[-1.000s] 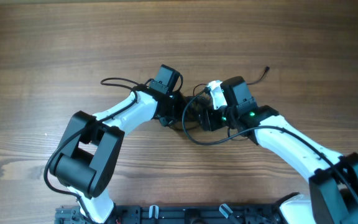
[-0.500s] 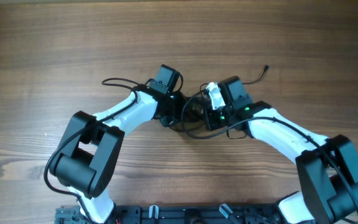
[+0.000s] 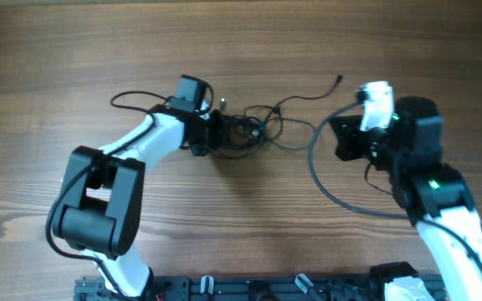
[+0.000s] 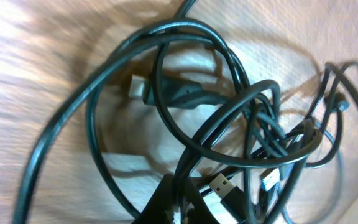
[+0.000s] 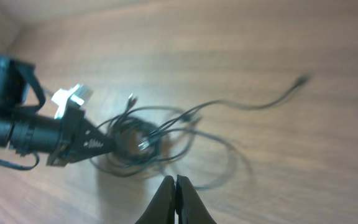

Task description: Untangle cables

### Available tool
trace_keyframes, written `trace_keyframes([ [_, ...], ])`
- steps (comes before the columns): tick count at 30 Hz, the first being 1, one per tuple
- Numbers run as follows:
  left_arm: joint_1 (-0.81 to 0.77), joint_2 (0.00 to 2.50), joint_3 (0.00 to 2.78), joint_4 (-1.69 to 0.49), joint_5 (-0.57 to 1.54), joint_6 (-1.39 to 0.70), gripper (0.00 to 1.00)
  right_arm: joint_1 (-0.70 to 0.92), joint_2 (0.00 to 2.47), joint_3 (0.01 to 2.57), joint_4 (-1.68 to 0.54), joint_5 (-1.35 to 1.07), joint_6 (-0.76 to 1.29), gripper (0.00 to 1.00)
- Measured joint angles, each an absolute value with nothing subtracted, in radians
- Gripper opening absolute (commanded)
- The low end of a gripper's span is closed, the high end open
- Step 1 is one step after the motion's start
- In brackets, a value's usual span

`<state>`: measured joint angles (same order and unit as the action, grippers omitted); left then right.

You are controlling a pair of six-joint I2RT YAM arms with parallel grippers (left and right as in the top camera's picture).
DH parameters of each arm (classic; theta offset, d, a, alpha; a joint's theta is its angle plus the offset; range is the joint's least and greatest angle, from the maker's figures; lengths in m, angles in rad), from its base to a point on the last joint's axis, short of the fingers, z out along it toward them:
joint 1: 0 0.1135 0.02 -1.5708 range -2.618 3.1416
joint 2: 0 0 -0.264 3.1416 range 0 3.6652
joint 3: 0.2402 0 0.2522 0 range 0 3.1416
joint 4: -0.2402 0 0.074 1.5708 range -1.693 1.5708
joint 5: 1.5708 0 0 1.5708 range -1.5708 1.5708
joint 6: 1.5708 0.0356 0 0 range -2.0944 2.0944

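Note:
The cables (image 3: 245, 130) lie as a knotted bundle of thin black loops at the middle of the table. My left gripper (image 3: 214, 134) is shut on strands at the bundle's left side. In the left wrist view the cables (image 4: 229, 118) fill the frame, and a strand runs between the dark fingertips of the left gripper (image 4: 176, 196) beside a USB plug (image 4: 222, 190). One loose strand trails right to a small plug end (image 3: 339, 79). My right gripper (image 3: 340, 138) hangs to the right of the bundle, apart from it. The right wrist view has the right gripper (image 5: 176, 180) shut with nothing seen between its fingers.
A thicker black arm wire (image 3: 318, 171) loops from the right wrist down over the wooden table (image 3: 74, 50). A black rail (image 3: 249, 288) runs along the near edge. The left arm (image 5: 17, 130) reaches in at the left of the right wrist view.
The right gripper closed and pulled back to the right, away from the bundle. The left gripper shifted left with the cables, and the tangle has spread out with a strand drawn rightward.

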<state>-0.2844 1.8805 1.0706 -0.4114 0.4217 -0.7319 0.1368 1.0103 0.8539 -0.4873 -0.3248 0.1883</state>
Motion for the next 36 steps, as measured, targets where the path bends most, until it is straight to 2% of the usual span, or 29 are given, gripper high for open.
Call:
trace_keyframes([
  [1, -0.261, 1.880, 1.071, -0.411, 0.421, -0.719, 0.04, 0.128, 0.989, 0.854, -0.490, -0.305, 0.188, 0.14],
  [2, -0.231, 1.879, 1.071, -0.411, 0.425, -0.698, 0.04, 0.120, 0.976, 0.854, -0.496, -0.282, 0.189, 0.27],
  [7, -0.188, 1.824, 1.071, -0.410, 0.526, -0.574, 0.04, 0.123, 1.045, 0.855, -0.525, -0.403, 0.192, 0.44],
  [13, -0.219, 1.745, 1.071, -0.406, 0.587, -0.505, 0.04, 0.213, 1.296, 0.854, -0.408, -0.630, 0.196, 0.53],
  [18, -0.256, 1.702, 1.071, -0.406, 0.601, -0.458, 0.04, 0.350, 1.502, 0.855, -0.094, -0.703, 0.242, 0.53],
  [21, -0.266, 1.694, 1.071, -0.409, 0.601, -0.449, 0.04, 0.429, 1.647, 0.857, 0.057, -0.600, 0.298, 0.55],
  [23, -0.266, 1.694, 1.071, -0.411, 0.601, -0.448, 0.04, 0.442, 1.715, 0.857, 0.120, -0.517, 0.328, 0.50],
  [25, -0.266, 1.694, 1.071, -0.411, 0.601, -0.447, 0.04, 0.445, 1.771, 0.857, 0.201, -0.464, 0.356, 0.34],
  [26, -0.266, 1.694, 1.071, -0.412, 0.601, -0.446, 0.04, 0.445, 1.785, 0.857, 0.220, -0.429, 0.378, 0.33],
  [29, -0.266, 1.694, 1.071, -0.411, 0.601, -0.446, 0.04, 0.444, 1.789, 0.857, 0.226, -0.290, 0.441, 0.45],
  [33, -0.266, 1.694, 1.071, -0.412, 0.585, -0.446, 0.04, 0.433, 1.788, 0.859, 0.212, -0.210, 0.479, 0.47],
  [36, -0.266, 1.694, 1.071, -0.410, 0.556, -0.445, 0.04, 0.363, 1.732, 0.859, 0.042, -0.192, 0.488, 0.44],
])
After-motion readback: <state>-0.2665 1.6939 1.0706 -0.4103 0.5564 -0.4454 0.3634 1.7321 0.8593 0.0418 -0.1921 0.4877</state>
